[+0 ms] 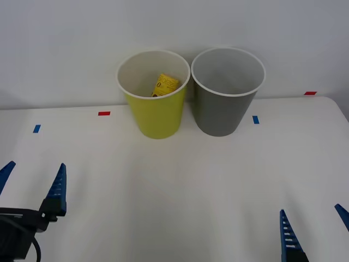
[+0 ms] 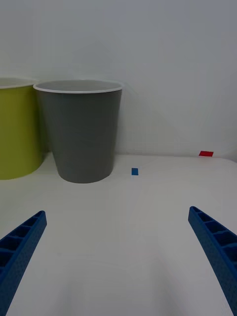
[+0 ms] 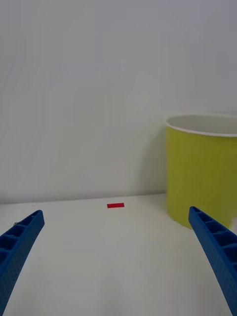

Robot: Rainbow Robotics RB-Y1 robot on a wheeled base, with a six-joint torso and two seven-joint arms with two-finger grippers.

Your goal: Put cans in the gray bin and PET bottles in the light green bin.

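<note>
The sorting looks finished or paused: the PET bottle (image 1: 164, 85), slim with a yellow label and dark print, lies tilted inside the light green bin (image 1: 155, 117) at twelve o'clock on the worktop (image 1: 180, 185), touching the gray bin (image 1: 223, 112) at its three o'clock. The left gripper (image 1: 32, 180) at eight o'clock and right gripper (image 1: 313, 224) at four o'clock hover with fingers apart, empty; any next move needs another item

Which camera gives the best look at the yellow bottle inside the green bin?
The front view: it looks down into the light green bin, where the PET bottle leans against the inner wall. Both wrist views catch just the bin's outside wall.
</note>
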